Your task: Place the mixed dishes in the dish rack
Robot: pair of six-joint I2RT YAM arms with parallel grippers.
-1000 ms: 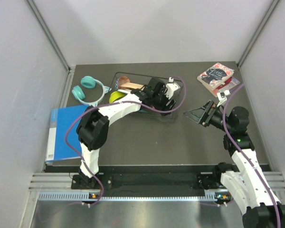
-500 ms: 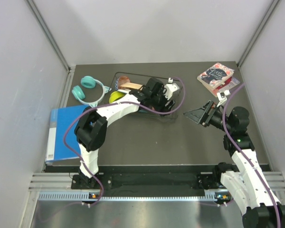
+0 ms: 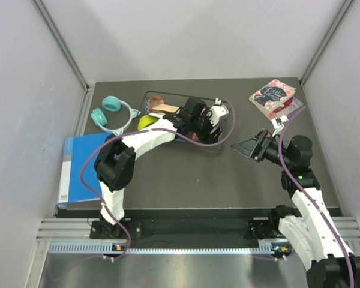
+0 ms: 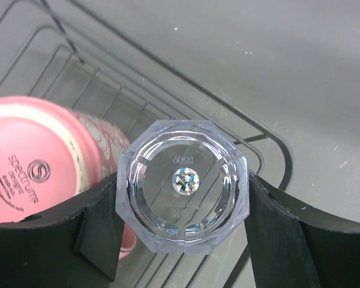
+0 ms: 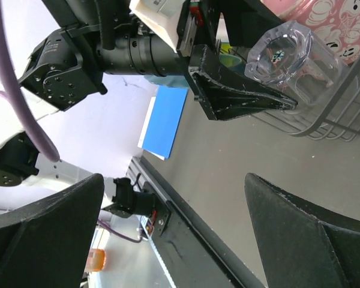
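Dark tabletop boxed by pale walls, and my work sits toward the back of it. The clear faceted glass (image 5: pixel 281 55) is clenched in my left gripper (image 4: pixel 183 203), one finger pressed on each side of its eight-sided foot. It hangs over one end of the dish rack (image 4: pixel 126 90), close to a rounded corner of the rim. I cannot tell whether its far end touches the wires yet.

The foot, with its shiny sticker, faces straight back at my left wrist camera. So I judge the long axis runs away from the lens, roughly along my fingers, mouth toward the rack floor. How far it leans off plumb I cannot say.

The pink floral mug (image 4: pixel 42 174) stands bottom-up just beside the glass, close enough that they may be touching. That is my first worry: lowering or letting go with any sideways drift could knock glass against mug. My second is the footing. If the mouth lands on a prong or straddles the rim wire, the glass could tip out over the corner once I release. Slick facets could also slide in my pads.

Farther along the rack lies the small yellow-green bowl (image 3: pixel 145 122). My right gripper (image 5: pixel 174 180) waits well apart, spread wide and carrying nothing. The teal headphones (image 3: pixel 112 113), blue folder (image 3: pixel 81 162) and books (image 3: pixel 274 96) sit at the table's edges.
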